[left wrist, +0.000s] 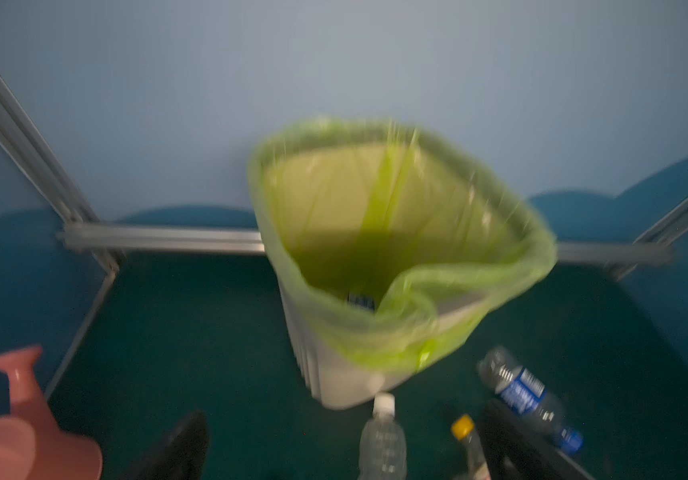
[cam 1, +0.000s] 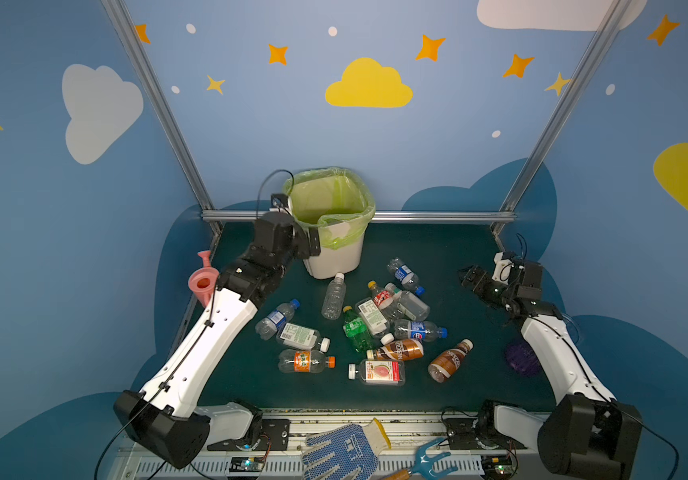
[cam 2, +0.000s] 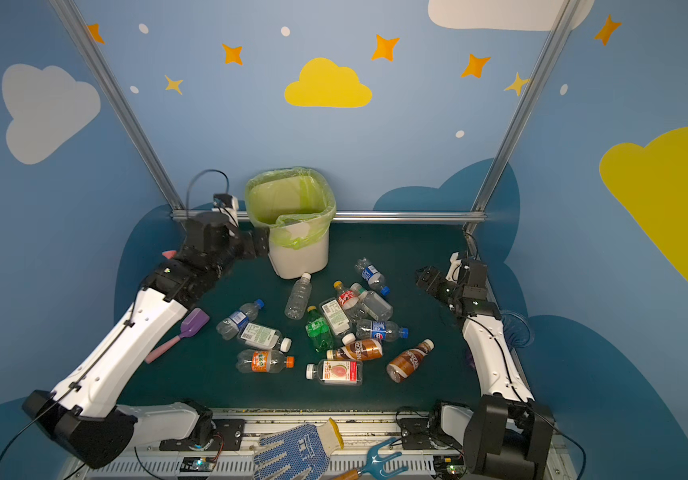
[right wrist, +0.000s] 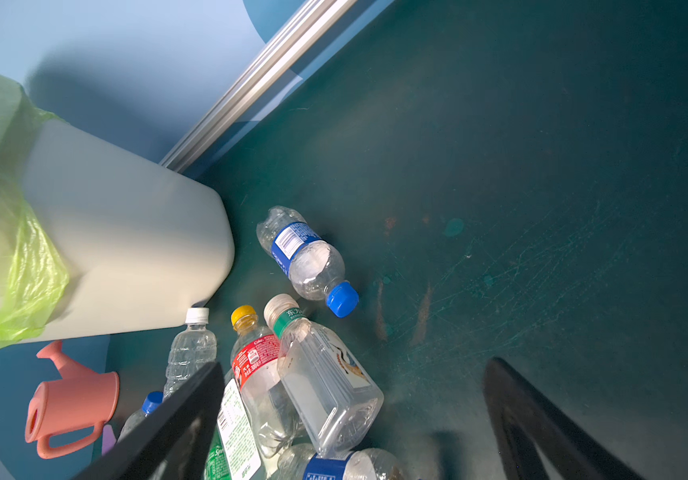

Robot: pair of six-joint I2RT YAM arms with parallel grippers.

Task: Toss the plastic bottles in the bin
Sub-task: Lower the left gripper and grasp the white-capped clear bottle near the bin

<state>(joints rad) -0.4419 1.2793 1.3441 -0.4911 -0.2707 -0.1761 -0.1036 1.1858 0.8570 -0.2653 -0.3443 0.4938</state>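
Observation:
The white bin [cam 1: 336, 257] with its yellow-green bag stands at the back of the mat; it also shows in the other top view as bin [cam 2: 298, 259]. My left gripper [cam 1: 312, 244] hangs open beside the bin's left wall, up by the rim, with nothing between its fingers [left wrist: 180, 444]. The left wrist view is blurred; a blue label [left wrist: 361, 300] shows deep inside the bag. Several plastic bottles lie on the mat: a clear one [cam 1: 334, 297] at the bin's foot, a green one [cam 1: 357, 330], two brown ones [cam 1: 400, 350]. My right gripper [cam 1: 469, 278] is open and empty, right of the blue-labelled bottle [right wrist: 305, 257].
A pink watering can [cam 1: 203, 282] sits by the left arm and a purple scoop [cam 2: 188, 328] under it. A purple ball [cam 1: 521, 359] lies near the right arm. An aluminium rail [cam 1: 438, 216] bounds the back. A glove [cam 1: 342, 451] and blue fork [cam 1: 429, 459] lie in front.

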